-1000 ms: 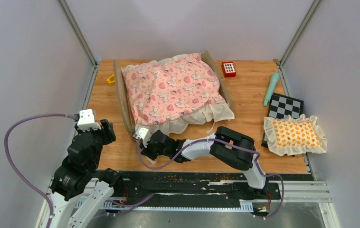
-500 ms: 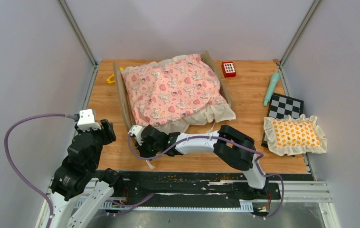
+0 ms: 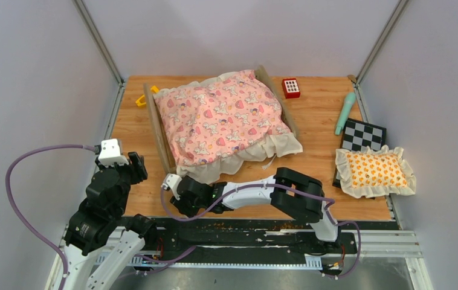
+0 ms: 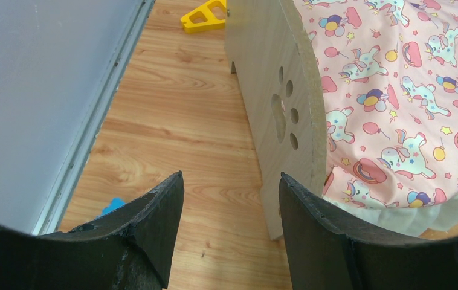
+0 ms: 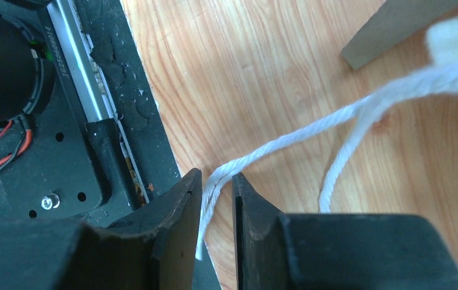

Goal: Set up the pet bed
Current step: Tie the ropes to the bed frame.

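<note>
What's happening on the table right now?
The right gripper sits low near the front edge of the wooden table, by the near corner of the light-wood pet bed, jaws slightly apart with a thin white cord from the bedding running between them. The left gripper hangs open and empty, facing the bed's paw-print headboard. The pink unicorn-print quilt lies over the bed; the orange-patterned frilled pillow rests far right, partly on a black-and-white checkered board.

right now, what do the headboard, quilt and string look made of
Headboard: pale wood, likely plywood, matte and bare; faint grain, raw cut edge. Quilt: soft printed cloth, maybe cotton; it puffs and wrinkles. String: white twisted cord, probably cotton; its strands show.
</note>
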Robot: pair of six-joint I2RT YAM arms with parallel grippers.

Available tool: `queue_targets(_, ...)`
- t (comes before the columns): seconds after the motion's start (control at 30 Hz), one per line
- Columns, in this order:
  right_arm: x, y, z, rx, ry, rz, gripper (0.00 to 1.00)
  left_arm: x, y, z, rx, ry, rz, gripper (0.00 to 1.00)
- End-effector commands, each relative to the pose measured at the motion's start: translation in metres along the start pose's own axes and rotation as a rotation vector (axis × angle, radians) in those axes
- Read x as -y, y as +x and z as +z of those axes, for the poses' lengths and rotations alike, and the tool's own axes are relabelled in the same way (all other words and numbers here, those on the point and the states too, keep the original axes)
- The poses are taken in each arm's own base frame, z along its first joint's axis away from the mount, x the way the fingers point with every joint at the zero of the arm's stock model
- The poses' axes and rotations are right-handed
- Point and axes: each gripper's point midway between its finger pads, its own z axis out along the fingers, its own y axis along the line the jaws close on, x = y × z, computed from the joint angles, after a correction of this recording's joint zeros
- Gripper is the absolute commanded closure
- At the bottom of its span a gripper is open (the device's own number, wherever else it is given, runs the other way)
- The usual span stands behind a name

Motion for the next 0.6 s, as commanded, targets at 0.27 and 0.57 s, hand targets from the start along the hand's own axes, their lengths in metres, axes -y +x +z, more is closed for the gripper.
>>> queue_targets(0.27, 0.019, 0.071, -0.019, -0.204, 0.169, -0.079, 0.81, 0.006, -0.004, 0.002, 0.02, 0.023, -0.02, 0.33)
queue_targets(0.57, 0.025, 0.028, -0.049, -0.138, 0.183, -0.159, 1.0, 0.005, -0.006, 0.001, 0.024, 0.021, -0.016, 0.33)
